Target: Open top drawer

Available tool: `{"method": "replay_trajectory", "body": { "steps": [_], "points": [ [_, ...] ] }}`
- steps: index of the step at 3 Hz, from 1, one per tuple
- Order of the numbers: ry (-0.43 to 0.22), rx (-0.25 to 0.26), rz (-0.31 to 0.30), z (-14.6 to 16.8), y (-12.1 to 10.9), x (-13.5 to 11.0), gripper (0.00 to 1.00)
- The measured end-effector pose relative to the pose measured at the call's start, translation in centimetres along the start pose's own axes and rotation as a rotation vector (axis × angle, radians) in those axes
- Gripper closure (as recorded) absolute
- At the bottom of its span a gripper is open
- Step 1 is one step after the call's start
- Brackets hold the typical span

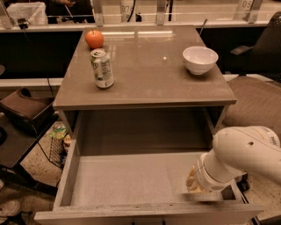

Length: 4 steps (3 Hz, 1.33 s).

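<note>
— Where is the top drawer [127, 180] relative to the gripper [193, 181]?

— The drawer is pulled far out from under the cabinet top [149, 83], toward the camera, so its pale grey floor lies open to view. The gripper sits inside it at the right front corner, low over the floor and just behind the front wall. The thick white arm [246, 154] reaches in over the drawer's right side.

— Is the gripper spread or closed?

— I cannot tell, because the arm's last white joint covers most of it and only a yellowish end shows. I also cannot tell whether it touches the front wall.

— What do the containers hold?

— In the drawer, only the gripper's end is visible. A white bowl [200, 59] stands on the cabinet top near the right rear (its inside shows plain white). On the floor to the left of the cabinet, a wire basket [55, 149] holds something with a green top, too small to name.

— What else is on top?

— A drink can [102, 69] stands upright on the left side. An orange-red apple [94, 39] sits just behind it, nearer the rear edge, and both are well apart from the bowl.

— Any writing?

— The can has a green and white label, but its print is not legible. A pale tag [246, 5] at the top right edge carries digits that look like "05".
</note>
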<state>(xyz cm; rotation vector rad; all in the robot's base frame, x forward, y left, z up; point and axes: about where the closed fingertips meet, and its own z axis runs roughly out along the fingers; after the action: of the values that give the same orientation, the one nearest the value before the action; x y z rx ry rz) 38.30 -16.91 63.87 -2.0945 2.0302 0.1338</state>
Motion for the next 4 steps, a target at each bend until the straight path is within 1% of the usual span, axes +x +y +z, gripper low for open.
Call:
{"method": "replay_trajectory", "body": {
  "steps": [1,4],
  "points": [
    [0.001,0.000,-0.002,-0.03,0.02,-0.04,0.77],
    [0.004,0.001,-0.006,-0.11,0.12,-0.14,0.07]
  ]
}}
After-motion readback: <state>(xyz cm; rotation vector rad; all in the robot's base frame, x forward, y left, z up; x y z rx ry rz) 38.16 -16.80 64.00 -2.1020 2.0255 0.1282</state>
